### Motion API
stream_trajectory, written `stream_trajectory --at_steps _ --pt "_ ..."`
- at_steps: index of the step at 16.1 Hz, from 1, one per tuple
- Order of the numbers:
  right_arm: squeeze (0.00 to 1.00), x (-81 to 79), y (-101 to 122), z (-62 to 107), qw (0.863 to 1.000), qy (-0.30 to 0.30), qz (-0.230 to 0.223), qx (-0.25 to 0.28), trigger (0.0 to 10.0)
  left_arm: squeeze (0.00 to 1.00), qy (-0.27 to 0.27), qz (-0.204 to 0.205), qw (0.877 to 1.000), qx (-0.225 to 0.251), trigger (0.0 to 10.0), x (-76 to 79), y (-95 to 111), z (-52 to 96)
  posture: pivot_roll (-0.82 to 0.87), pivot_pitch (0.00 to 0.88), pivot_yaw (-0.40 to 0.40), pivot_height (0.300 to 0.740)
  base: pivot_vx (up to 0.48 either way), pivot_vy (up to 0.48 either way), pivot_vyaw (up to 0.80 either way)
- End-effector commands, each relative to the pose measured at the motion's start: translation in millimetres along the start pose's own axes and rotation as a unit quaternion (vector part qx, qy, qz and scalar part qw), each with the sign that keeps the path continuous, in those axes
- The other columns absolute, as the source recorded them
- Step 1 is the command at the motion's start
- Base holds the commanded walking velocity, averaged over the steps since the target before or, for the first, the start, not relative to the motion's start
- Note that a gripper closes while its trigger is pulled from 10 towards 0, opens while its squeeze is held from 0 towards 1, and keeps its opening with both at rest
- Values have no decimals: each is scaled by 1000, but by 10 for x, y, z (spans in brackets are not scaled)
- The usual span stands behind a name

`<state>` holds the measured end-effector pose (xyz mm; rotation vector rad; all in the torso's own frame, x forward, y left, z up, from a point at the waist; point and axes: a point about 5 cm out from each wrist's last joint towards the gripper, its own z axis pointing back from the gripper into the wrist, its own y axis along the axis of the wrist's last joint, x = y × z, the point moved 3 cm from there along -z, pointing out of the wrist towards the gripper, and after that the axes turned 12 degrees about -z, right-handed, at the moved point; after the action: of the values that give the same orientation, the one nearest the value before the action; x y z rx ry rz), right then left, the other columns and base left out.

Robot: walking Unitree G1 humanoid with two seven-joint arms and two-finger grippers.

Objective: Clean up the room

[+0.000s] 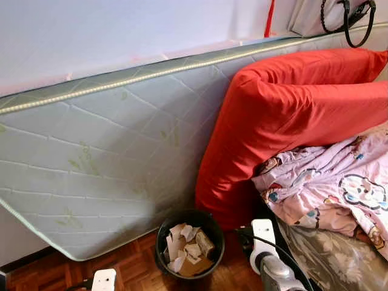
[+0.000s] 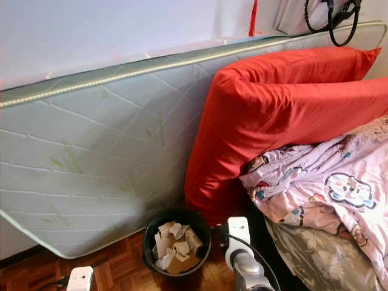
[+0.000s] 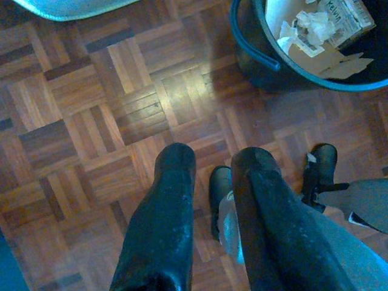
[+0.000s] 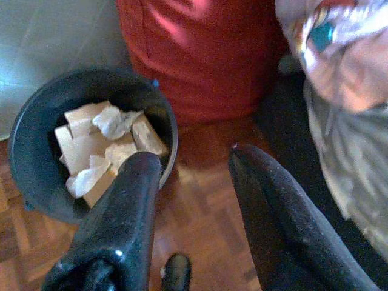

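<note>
Your right gripper (image 4: 194, 170) hangs low over the parquet floor (image 3: 91, 121), its two black fingers (image 4: 121, 212) spread wide with nothing between them. One finger's tip sits over the rim of the black waste bin (image 4: 36, 121), the other over bare wood beside it. Your left gripper (image 3: 212, 173) also points down at the floor, fingers parted by a narrow gap and holding nothing; through that gap you see a robot foot (image 3: 221, 191) below, and a second foot (image 3: 321, 170) off to the side.

The bin is the nearest thing to your right gripper. In the head views it stands on the floor between your two wrists, and it holds crumpled paper scraps (image 1: 182, 236) and pieces of cardboard (image 1: 195, 265), including a small printed box (image 3: 354, 15).

Just behind the bin, a pale quilted mattress (image 1: 103, 145) stands on its long edge, leaning against the white wall (image 1: 121, 30). A large red cushion (image 1: 285, 121) is propped against the mattress, its lower corner coming down just behind the bin. To your right, a pink cartoon-print sheet (image 1: 333, 182) lies rumpled over the cushion's lower part and over a grey floral cover (image 1: 333, 260). The black handle and chain strap of a pale bag hang above the cushion.
</note>
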<state>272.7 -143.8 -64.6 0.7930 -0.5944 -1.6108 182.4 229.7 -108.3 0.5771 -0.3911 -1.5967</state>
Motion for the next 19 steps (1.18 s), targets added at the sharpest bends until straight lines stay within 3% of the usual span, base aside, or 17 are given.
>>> stream_trajectory --at_steps 1,2,3,4,7,10,12,13,14,15,16,17,19 --pt "0 174 61 32 999 -13 5 30 10000 0 -1 -2 1000 -10 10000 3 -55 9 93 0 -28 740 0 0 0" --pt "0 575 185 151 997 -9 -3 81 10000 0 -1 -2 1000 -10 10000 3 -55 9 87 0 -27 740 0 0 0" --pt "0 676 236 196 995 -5 -2 100 10000 0 -2 -2 1000 -10 10000 1 -54 9 84 0 -27 740 0 0 0" --pt "0 789 365 286 988 0 -14 154 10000 0 -1 -3 1000 -9 10000 -5 -53 9 80 0 -30 740 0 0 0" --pt "0 841 441 406 978 -11 -6 210 10000 0 0 -4 1000 -10 10000 -12 -56 10 72 0 -29 740 0 0 0" --pt "0 899 307 584 970 -31 -33 238 10000 0 3 2 1000 -10 10000 -14 -62 12 93 0 -51 740 0 0 0" --pt "0 968 -10 606 979 -49 -67 187 10000 0 4 3 1000 -11 10000 -20 -64 12 85 0 -39 740 0 0 0" --pt "0 1040 -310 582 989 -70 -72 113 10000 0 4 2 1000 -12 10000 -19 -63 11 85 0 -39 740 0 0 0" --pt "0 1068 -430 576 990 -79 -83 78 10000 0 4 2 1000 -12 10000 -20 -60 11 91 0 -23 740 0 0 0" --pt "0 1109 -694 594 993 -98 -71 -6 10000 0 4 0 1000 -11 10000 -29 -52 10 97 0 -13 740 0 0 0" --pt "0 1121 -748 605 992 -104 -69 -25 10000 0 5 -1 1000 -10 10000 -33 -49 10 99 0 -7 740 0 0 0" --pt "0 1136 -881 618 989 -113 -53 -85 10000 0 6 -3 1000 -8 10000 -52 -36 10 101 0 5 740 0 0 0" --pt "0 1115 -878 589 988 -109 -55 -99 10000 0 7 -10 1000 -7 10000 -63 -27 10 97 0 5 740 0 0 0"
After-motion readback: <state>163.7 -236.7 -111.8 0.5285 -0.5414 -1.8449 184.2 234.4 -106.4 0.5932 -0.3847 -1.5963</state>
